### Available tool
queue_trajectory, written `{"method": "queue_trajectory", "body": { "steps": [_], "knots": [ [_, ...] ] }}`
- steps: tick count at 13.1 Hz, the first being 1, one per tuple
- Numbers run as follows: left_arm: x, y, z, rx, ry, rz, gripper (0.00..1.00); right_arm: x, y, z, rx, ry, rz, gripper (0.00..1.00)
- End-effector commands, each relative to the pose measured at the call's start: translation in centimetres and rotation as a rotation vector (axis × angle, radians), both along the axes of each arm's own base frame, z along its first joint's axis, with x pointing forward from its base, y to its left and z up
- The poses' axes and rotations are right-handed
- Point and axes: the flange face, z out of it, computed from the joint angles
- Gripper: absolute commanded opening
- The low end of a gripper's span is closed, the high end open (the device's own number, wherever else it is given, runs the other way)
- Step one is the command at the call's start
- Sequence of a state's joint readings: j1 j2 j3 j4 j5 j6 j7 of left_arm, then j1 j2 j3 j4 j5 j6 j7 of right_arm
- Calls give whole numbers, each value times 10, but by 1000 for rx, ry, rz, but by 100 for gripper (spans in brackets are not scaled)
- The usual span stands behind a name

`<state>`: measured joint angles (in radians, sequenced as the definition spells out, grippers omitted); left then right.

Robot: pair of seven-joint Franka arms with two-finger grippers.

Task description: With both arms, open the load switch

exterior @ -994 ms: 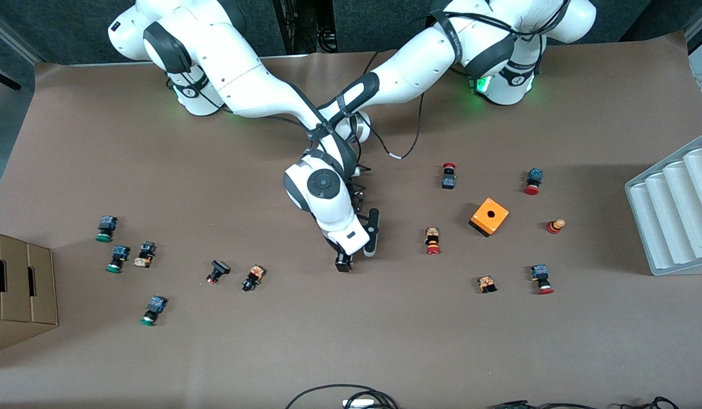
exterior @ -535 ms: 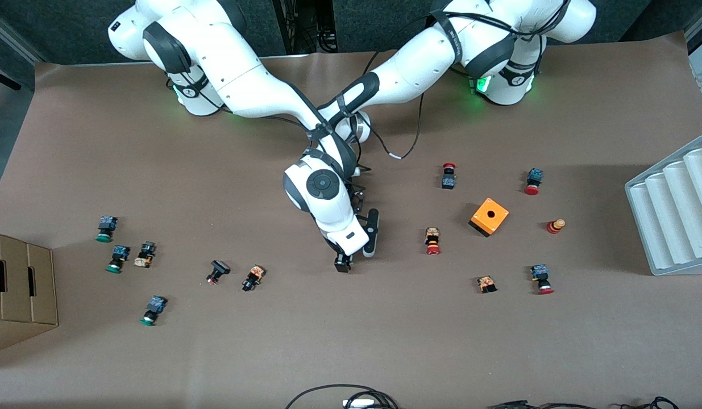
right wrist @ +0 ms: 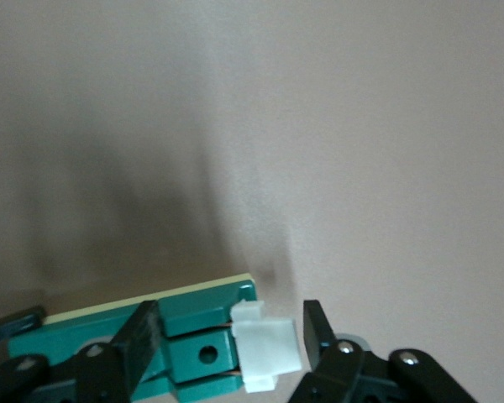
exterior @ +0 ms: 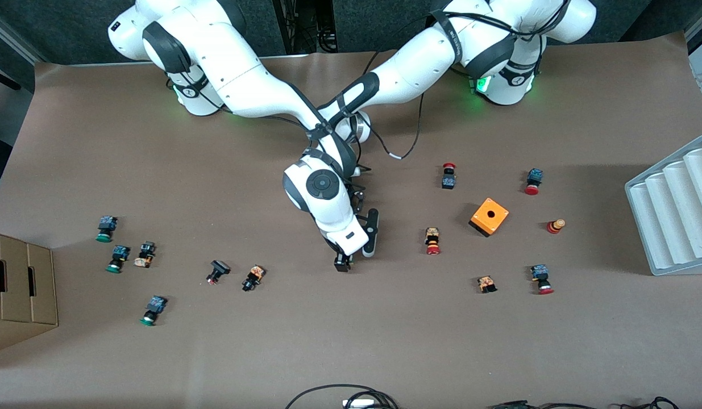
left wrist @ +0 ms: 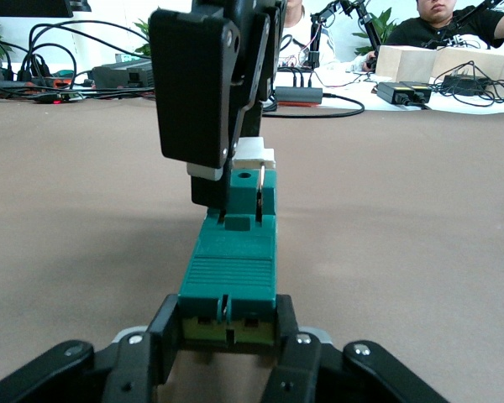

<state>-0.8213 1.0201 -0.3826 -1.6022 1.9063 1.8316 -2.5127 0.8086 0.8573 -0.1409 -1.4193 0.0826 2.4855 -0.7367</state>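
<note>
Now your right gripper (right wrist: 235, 344) narrows around the white slider (right wrist: 267, 348); left gripper (left wrist: 227, 348) stays clamped on the load switch (left wrist: 231, 264), pull next

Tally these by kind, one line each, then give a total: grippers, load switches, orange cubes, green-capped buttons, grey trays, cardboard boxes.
Grippers: 2 (left gripper, right gripper)
Load switch: 1
Orange cube: 1
Green-capped buttons: 3
Grey tray: 1
Cardboard box: 1
Total: 9
</note>
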Motion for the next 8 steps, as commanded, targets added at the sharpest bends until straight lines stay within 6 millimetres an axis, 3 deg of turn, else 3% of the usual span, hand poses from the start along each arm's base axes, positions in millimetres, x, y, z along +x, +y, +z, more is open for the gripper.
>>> {"method": "queue_trajectory", "body": {
  "steps": [1,8],
  "knots": [
    [-3,4,-11,-6,-6,23,28,12,-22,-4,-34,-24,15,73],
    [-3,4,-11,-6,-6,23,28,9,-25,-11,-41,-14,11,65]
  ]
}}
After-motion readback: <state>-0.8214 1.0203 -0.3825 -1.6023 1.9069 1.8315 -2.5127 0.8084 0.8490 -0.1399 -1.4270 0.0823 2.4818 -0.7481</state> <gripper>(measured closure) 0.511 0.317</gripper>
